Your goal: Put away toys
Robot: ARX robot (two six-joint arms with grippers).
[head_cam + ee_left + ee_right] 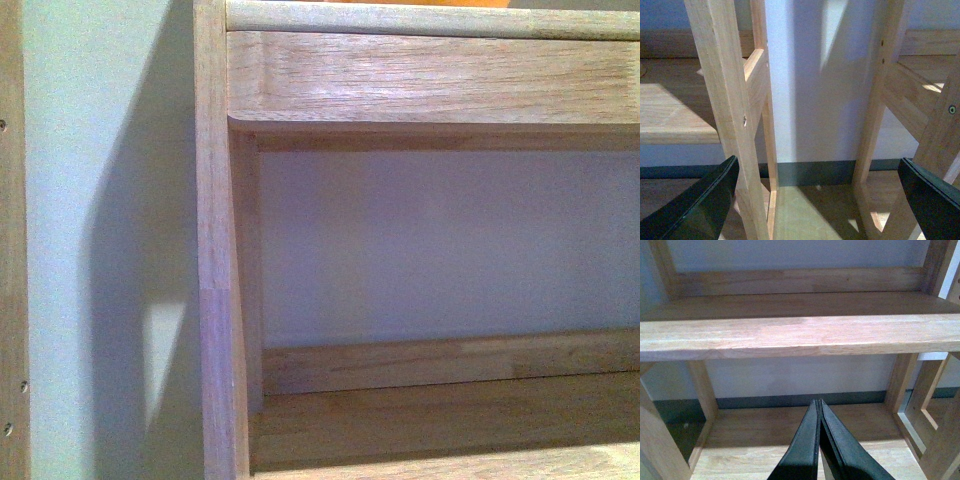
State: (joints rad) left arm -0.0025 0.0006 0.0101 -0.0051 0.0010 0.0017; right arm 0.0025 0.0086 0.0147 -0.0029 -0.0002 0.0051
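No toy visible in any of the three views, so impossible to say where it lies now, or whether it is already stored. Front view filled by a wooden shelf unit [420,90], seen very close, with a bare lower board [440,420] near its left upright and a pale wall behind; only a thin orange strip at the very top edge, too small to name. Left claw [817,200] spread wide, its two dark fingers [700,205] at the sides of the picture, nothing between them, pointing at the gap between two wooden frames and the floor. Right claw [819,450] pressed together, fingers touching along their length, holding nothing, aimed under a shelf board [800,335] toward the lowest board. Judging from this: both claws empty, no toy carried at present. Either placing finished, or a toy left to fetch somewhere out of sight; cannot tell which.
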